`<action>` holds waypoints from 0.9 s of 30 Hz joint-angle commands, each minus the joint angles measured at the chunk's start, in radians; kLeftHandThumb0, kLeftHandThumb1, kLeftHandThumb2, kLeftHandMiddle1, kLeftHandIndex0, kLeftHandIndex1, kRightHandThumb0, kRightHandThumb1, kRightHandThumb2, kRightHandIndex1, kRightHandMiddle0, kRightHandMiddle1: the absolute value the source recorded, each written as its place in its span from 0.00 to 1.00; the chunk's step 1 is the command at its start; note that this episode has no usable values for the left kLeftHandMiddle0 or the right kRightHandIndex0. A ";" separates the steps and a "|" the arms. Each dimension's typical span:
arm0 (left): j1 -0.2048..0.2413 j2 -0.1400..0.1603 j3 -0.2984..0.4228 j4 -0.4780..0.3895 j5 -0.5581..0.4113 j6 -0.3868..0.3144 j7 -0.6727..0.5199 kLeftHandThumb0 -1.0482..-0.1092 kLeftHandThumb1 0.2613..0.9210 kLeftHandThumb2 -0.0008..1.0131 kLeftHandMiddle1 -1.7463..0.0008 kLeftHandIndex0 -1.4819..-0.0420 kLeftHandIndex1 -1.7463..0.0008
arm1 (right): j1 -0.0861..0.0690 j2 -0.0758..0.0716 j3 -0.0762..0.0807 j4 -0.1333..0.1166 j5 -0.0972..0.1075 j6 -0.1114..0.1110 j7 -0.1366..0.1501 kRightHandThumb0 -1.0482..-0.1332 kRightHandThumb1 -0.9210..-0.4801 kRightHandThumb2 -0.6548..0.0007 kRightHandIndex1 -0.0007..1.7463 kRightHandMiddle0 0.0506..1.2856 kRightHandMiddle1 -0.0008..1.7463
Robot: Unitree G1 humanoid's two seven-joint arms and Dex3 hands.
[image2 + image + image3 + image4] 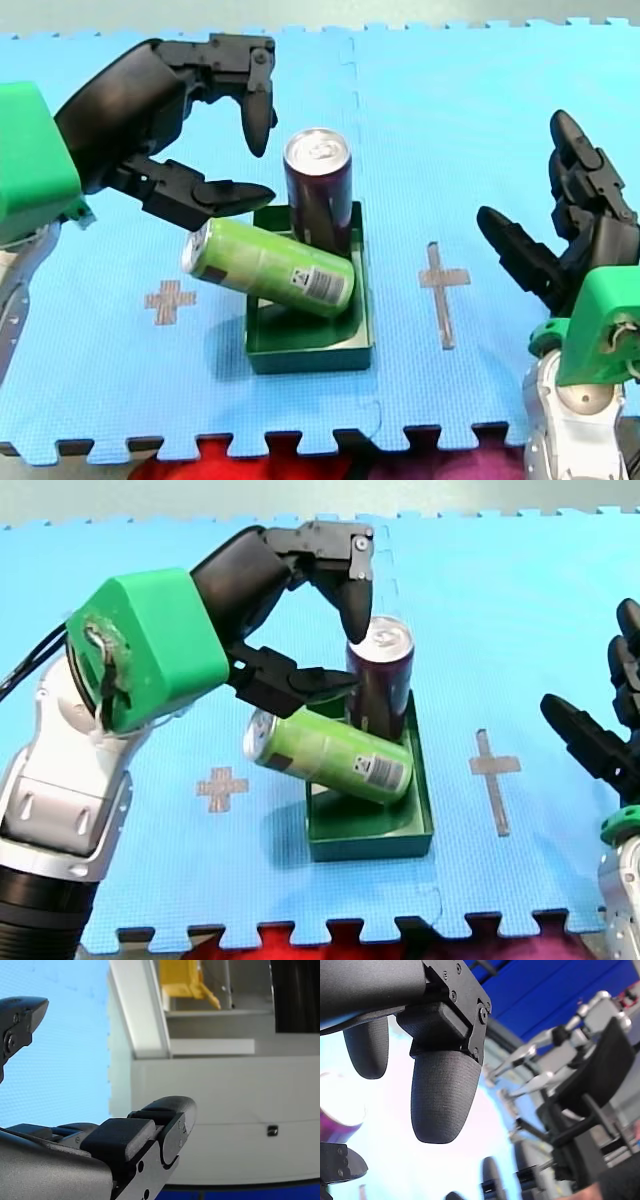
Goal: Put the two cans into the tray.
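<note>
The purple can [318,195] stands upright at the far end of the green tray [310,355], so this one is placed. The green can [270,268] lies on its side across the tray's left rim, with one end hanging outside and the other end low beside the purple can. I judge it is not properly in. The left hand [150,115] hovers wide above both cans and holds nothing. The right hand [560,240] waits at the mat's [480,120] right edge, also wide and empty. The near end of the tray has free floor, but the walls are close.
</note>
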 commanded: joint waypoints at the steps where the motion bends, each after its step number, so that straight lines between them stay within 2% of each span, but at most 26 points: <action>1: -0.018 0.010 0.005 0.012 -0.006 -0.018 -0.007 0.72 0.29 0.61 0.00 0.58 0.00 | -0.011 -0.002 -0.001 0.010 -0.003 -0.008 -0.005 0.84 0.48 1.00 0.00 0.47 0.00; 4: -0.021 0.016 0.018 0.019 -0.029 -0.035 -0.024 0.72 0.30 0.61 0.00 0.58 0.00 | -0.015 -0.001 -0.001 0.018 -0.004 -0.011 -0.009 0.82 0.48 1.00 0.00 0.47 0.00; 9: -0.010 0.029 0.039 0.037 -0.056 -0.062 -0.040 0.71 0.31 0.59 0.00 0.58 0.00 | -0.013 0.000 -0.001 0.015 0.000 -0.012 -0.010 0.80 0.49 1.00 0.00 0.47 0.00; 13: 0.010 0.003 0.074 0.149 -0.067 -0.112 0.005 0.71 0.32 0.59 0.00 0.58 0.00 | -0.013 -0.001 -0.008 0.028 0.010 -0.021 -0.005 0.80 0.49 1.00 0.00 0.47 0.00; 14: 0.009 -0.005 0.088 0.189 -0.073 -0.121 0.019 0.77 0.32 0.62 0.00 0.59 0.00 | -0.013 -0.002 -0.009 0.031 0.011 -0.024 -0.004 0.80 0.49 1.00 0.00 0.47 0.00; 16: 0.006 -0.022 0.120 0.258 -0.091 -0.133 0.048 0.73 0.28 0.64 0.00 0.58 0.00 | -0.012 -0.004 -0.012 0.034 0.011 -0.028 -0.004 0.80 0.49 1.00 0.00 0.47 0.00; 20: -0.002 -0.044 0.154 0.345 -0.112 -0.198 0.070 0.73 0.27 0.64 0.00 0.58 0.00 | -0.009 -0.011 -0.016 0.036 0.007 -0.032 -0.004 0.80 0.49 1.00 0.00 0.48 0.00; 23: -0.003 -0.050 0.156 0.389 -0.109 -0.251 0.071 0.74 0.27 0.64 0.00 0.59 0.00 | -0.006 -0.014 -0.016 0.034 0.000 -0.033 -0.008 0.80 0.48 1.00 0.00 0.48 0.00; 27: 0.012 -0.055 0.150 0.399 -0.095 -0.276 0.084 0.74 0.26 0.64 0.00 0.59 0.00 | -0.002 -0.020 -0.016 0.028 -0.006 -0.035 -0.010 0.80 0.48 1.00 0.00 0.48 0.00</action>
